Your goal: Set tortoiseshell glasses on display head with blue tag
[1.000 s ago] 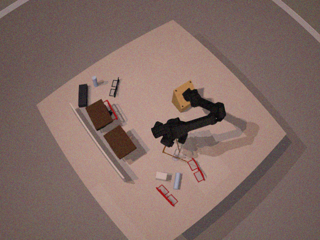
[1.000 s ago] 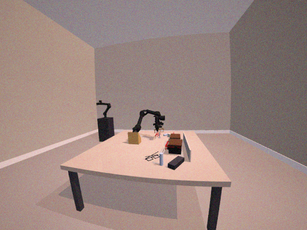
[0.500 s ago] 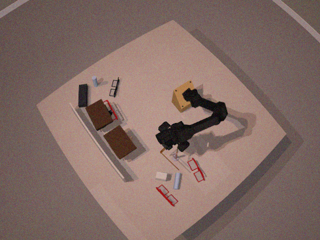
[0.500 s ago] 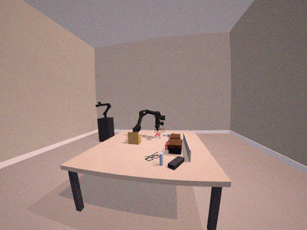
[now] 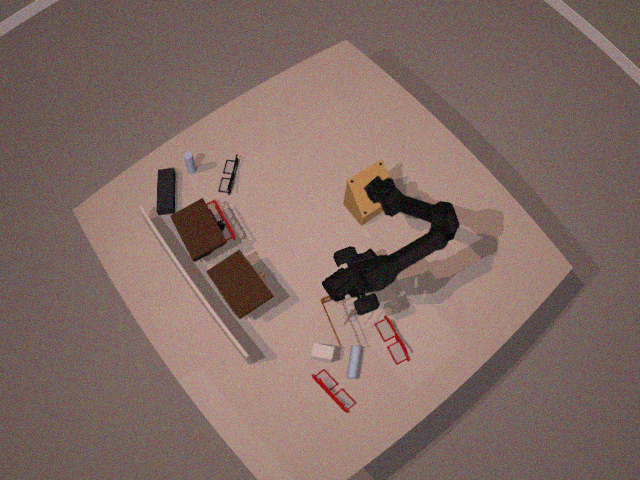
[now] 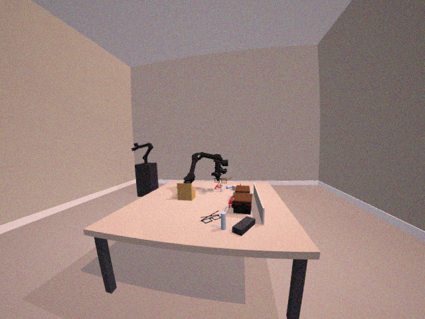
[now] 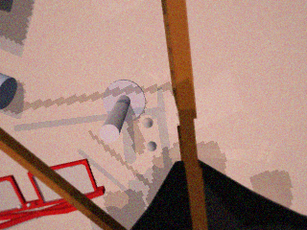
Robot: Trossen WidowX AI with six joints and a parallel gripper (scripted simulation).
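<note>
My narrow black fingers (image 6: 218,179) grip the brown tortoiseshell glasses (image 5: 331,321) (image 6: 225,179) (image 7: 180,62) above the desk (image 5: 289,155) (image 6: 165,219), away from both heads. I should carry them high and slowly, levelling the bridge before approaching the blue-tagged head.
</note>
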